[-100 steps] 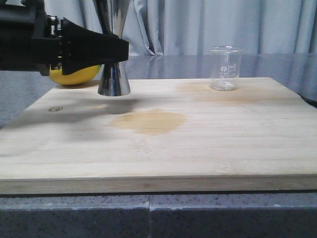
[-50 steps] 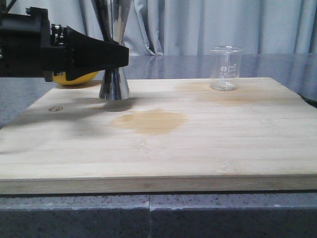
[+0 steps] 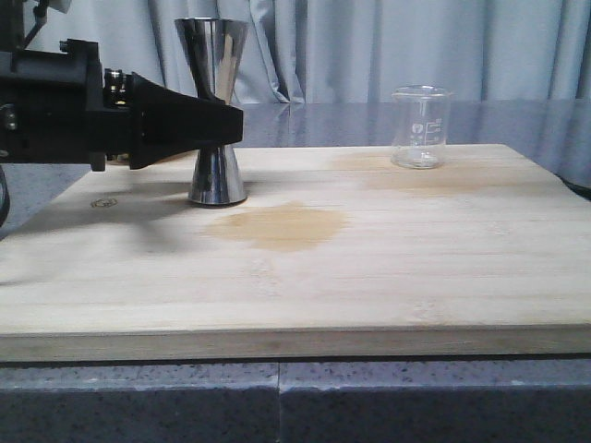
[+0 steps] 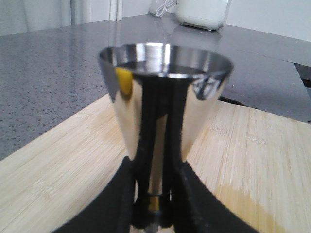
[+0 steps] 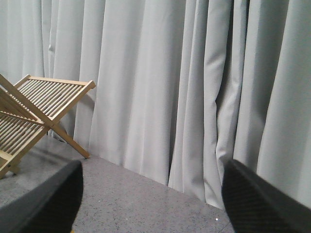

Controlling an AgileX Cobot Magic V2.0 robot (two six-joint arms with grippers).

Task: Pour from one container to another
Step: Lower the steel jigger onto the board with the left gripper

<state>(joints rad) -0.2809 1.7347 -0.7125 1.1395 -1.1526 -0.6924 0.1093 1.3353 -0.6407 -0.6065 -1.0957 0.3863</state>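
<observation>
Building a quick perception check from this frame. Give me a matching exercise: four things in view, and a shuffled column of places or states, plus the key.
Things:
1. jigger
2. beaker
3. darker stain
4. left claw

Places or states:
A. flat on the middle of the wooden board, just in front of the steel piece
B. standing alone at the board's far right, nothing touching it
C. closed around a narrow waist
D. upright at the board's far left, base down on the wood, held at the middle

Pairs: 1-D, 2-B, 3-A, 4-C
</observation>
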